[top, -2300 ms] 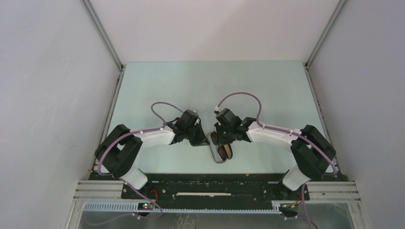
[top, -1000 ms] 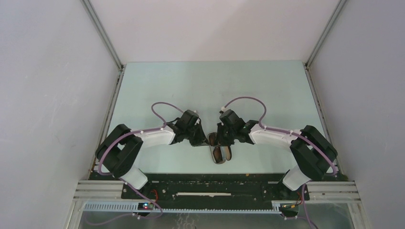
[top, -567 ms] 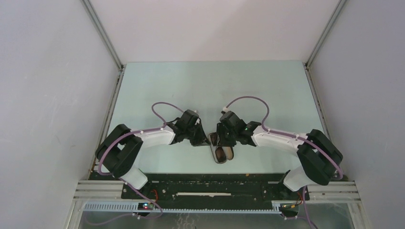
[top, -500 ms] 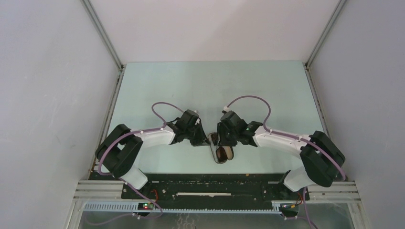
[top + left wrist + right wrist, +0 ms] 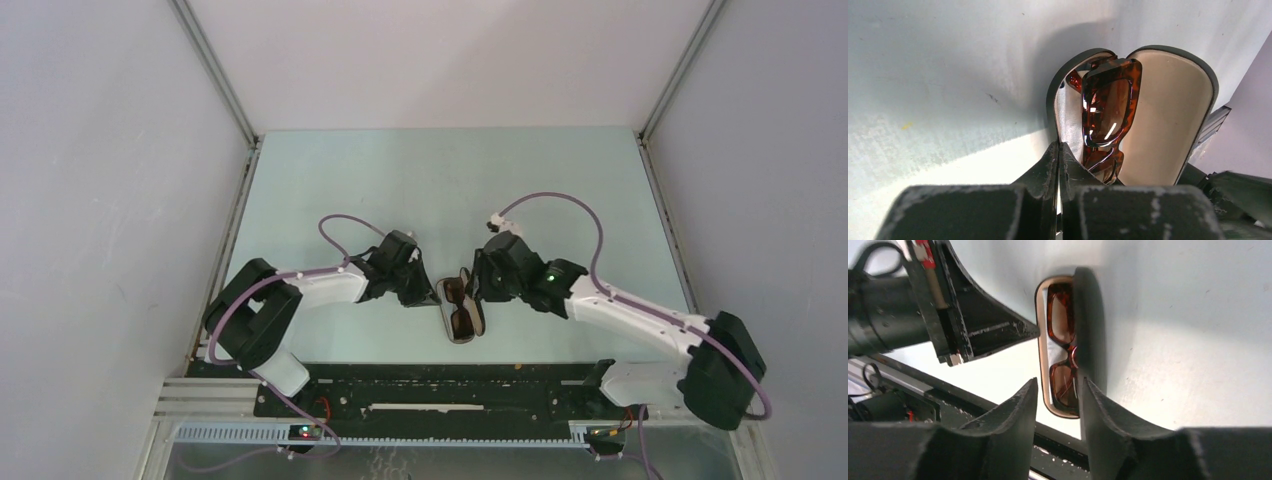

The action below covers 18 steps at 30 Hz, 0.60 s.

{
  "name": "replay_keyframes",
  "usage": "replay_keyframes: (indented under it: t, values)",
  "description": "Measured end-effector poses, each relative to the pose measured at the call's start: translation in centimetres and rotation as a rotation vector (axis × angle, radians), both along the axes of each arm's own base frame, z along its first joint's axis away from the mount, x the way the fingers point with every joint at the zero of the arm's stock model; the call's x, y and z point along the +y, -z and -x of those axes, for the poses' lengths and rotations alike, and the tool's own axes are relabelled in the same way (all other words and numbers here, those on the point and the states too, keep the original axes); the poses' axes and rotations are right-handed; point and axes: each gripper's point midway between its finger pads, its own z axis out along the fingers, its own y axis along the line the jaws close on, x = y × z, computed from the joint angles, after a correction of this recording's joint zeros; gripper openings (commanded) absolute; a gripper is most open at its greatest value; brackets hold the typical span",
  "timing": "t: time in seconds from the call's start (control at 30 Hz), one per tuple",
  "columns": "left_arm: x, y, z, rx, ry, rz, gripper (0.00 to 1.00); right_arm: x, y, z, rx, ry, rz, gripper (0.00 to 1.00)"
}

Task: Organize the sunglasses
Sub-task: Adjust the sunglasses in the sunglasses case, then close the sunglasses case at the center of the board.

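Note:
The brown-framed sunglasses (image 5: 460, 308) (image 5: 1108, 105) (image 5: 1060, 312) lie folded inside the open black case (image 5: 463, 339) (image 5: 1040, 347). The case's tan-lined lid (image 5: 1163, 115) stands up on the right side. My left gripper (image 5: 428, 297) (image 5: 1058, 145) is shut, pinching the case's left rim. My right gripper (image 5: 479, 290) (image 5: 1058, 387) hangs open just right of the lid's far end with nothing between its fingers. Its right finger (image 5: 1098, 405) is close to the dark back of the lid (image 5: 1089, 315).
The pale green table (image 5: 450, 180) stretches behind the arms, walled by white panels on three sides. A black mounting rail (image 5: 450, 385) runs along the near edge, just below the case. Purple cables (image 5: 560, 200) loop above both wrists.
My right gripper has opened, let go of the sunglasses and drawn back to the right, its elbow swinging outward. The sunglasses rest in the case. The left arm has not moved.

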Motion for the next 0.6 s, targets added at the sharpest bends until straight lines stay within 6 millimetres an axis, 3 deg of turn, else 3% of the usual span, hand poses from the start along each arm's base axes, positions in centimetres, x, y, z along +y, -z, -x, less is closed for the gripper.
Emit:
replay_keyframes:
  t: [0.1,0.27,0.37,0.6]
  values:
    - [0.0,0.2,0.0,0.004,0.000,-0.004,0.04,-1.7,-1.3,-1.2,-0.042,0.062,-0.053,0.39]
    - [0.1,0.3,0.1,0.006,0.000,-0.006,0.04,-4.7,0.8,-2.8,0.012,0.154,-0.069,0.42]
    - [0.1,0.3,0.1,0.007,0.000,-0.007,0.04,-4.2,1.9,-2.1,0.065,0.118,-0.091,0.42]
    - [0.1,0.3,0.1,0.007,0.000,-0.007,0.04,-2.2,2.0,-1.5,0.104,0.039,-0.201,0.35]
